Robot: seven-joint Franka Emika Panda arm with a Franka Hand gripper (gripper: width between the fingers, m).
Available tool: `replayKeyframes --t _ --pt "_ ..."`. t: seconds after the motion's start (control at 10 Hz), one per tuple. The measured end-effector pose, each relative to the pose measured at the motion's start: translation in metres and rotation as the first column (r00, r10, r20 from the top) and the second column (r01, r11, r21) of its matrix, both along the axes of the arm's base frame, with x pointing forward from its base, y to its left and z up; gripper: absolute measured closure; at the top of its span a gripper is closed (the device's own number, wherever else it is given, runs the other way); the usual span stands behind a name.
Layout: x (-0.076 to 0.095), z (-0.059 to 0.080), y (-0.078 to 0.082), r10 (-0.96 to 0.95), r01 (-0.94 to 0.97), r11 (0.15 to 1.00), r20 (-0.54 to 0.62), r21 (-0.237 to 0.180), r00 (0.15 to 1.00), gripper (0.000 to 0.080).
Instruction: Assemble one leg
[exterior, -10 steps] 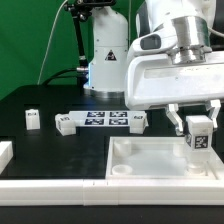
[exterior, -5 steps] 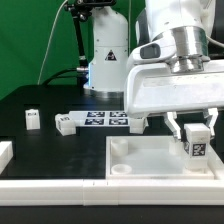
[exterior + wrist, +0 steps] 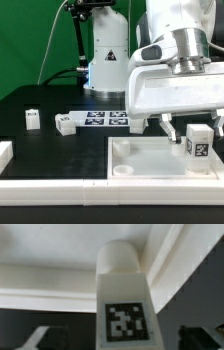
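The leg (image 3: 197,140), a small white block with a black-and-white tag, stands upright in the wide white tray (image 3: 140,165), towards the exterior view's right. My gripper (image 3: 192,128) hangs over it, open, with one finger on each side of the leg. In the wrist view the leg (image 3: 122,291) points with its rounded end toward the tray's corner (image 3: 60,258). There is a dark gap between the leg and each of the fingers (image 3: 38,336) of my gripper (image 3: 118,339).
Three more small tagged blocks (image 3: 33,118) (image 3: 66,124) (image 3: 138,120) lie on the black table around the marker board (image 3: 100,119). A white part (image 3: 5,152) sits at the left edge. A white rail (image 3: 50,187) runs along the front. The robot base (image 3: 105,60) stands behind.
The leg has come down a little into the tray. The fingers, shut on it before, have spread apart and let it go.
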State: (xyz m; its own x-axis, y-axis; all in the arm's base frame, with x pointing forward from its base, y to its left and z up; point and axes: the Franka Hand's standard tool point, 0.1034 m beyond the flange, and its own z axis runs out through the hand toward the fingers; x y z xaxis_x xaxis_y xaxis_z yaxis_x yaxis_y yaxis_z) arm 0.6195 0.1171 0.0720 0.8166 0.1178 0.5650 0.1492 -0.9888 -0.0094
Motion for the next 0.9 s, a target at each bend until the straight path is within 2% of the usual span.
replayKeyframes --t 0.1,0.3,0.7,0.9 --pt "0.000 0.000 0.000 0.000 0.000 1.000 0.000 0.000 1.000 0.0188" --pt "0.000 0.000 0.000 0.000 0.000 1.000 0.000 0.000 1.000 0.0157" --pt "0.000 0.001 0.000 0.000 0.000 1.000 -0.009 0.000 1.000 0.0150" --pt "0.005 0.022 -0.003 -0.004 0.004 1.000 -0.009 0.004 1.000 0.0150"
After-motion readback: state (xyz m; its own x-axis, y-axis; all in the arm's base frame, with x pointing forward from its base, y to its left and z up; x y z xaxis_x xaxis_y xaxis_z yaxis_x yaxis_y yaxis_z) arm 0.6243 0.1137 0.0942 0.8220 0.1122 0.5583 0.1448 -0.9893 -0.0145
